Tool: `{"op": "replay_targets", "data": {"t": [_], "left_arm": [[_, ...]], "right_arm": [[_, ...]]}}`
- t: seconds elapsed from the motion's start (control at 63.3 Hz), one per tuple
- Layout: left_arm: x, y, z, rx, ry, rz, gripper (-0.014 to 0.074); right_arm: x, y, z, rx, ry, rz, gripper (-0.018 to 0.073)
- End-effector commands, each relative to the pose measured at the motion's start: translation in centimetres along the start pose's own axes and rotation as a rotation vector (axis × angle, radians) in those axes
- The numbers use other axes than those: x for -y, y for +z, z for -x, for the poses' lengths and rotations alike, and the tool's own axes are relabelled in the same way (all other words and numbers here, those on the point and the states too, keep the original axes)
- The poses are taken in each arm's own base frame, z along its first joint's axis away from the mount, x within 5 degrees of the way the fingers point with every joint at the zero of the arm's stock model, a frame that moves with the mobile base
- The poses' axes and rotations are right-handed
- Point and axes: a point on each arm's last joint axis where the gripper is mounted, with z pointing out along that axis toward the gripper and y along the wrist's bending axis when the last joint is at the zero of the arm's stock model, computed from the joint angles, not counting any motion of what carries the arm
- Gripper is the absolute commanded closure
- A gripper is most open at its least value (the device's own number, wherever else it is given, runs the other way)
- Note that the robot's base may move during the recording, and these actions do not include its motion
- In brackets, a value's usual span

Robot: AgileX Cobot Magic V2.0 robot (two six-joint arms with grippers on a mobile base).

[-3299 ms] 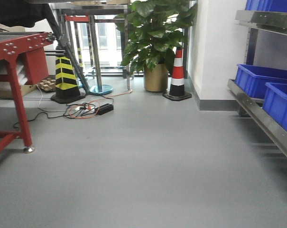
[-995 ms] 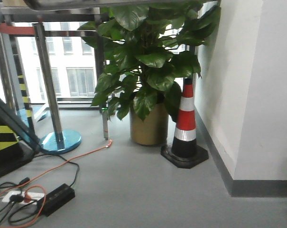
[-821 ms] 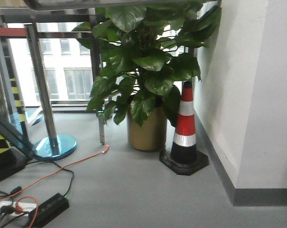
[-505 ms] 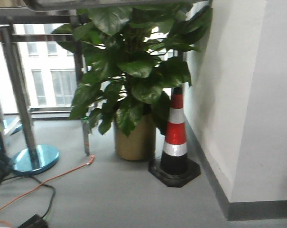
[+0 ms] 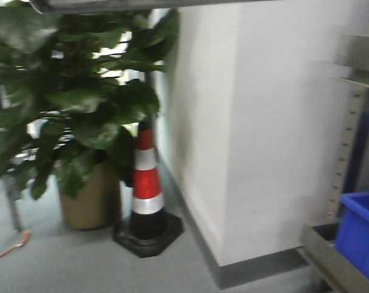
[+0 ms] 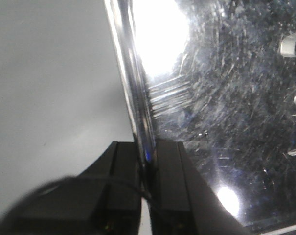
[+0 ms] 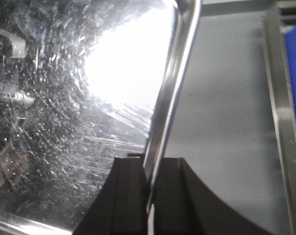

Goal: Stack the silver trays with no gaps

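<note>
At either rim, tools (image 6: 147, 159) (image 7: 150, 172) clamp the silver tray (image 6: 226, 98).

Warehouse-like workspace, grey floor (image 5: 74, 265), traffic cone (image 5: 147, 189), potted plant (image 5: 80, 122), steel shelving (image 5: 328, 255), blue bin (image 5: 362, 232)

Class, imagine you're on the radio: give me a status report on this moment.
Status: left hand shut on silver tray rim; right hand likewise. Tray held above floor, unstacked. Ahead: wall, traffic cone, blue bin.
</note>
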Motion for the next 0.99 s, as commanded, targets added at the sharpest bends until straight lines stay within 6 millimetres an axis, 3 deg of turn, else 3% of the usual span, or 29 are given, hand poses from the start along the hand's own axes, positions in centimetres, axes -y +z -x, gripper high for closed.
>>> {"op": "replay_targets", "data": {"t": [0.0,0.979], "left_arm": [[-0.64,-1.79,-0.48,-0.012,0.039,0.054,0.0644],[-0.64,-1.79,-0.48,-0.012,0.039,0.054,0.0644]], "right_arm": [[0.64,-2.08,0.58,0.113,-0.036,-0.015,0.0502],[0.64,-2.08,0.58,0.113,-0.036,-0.015,0.0502]]}}
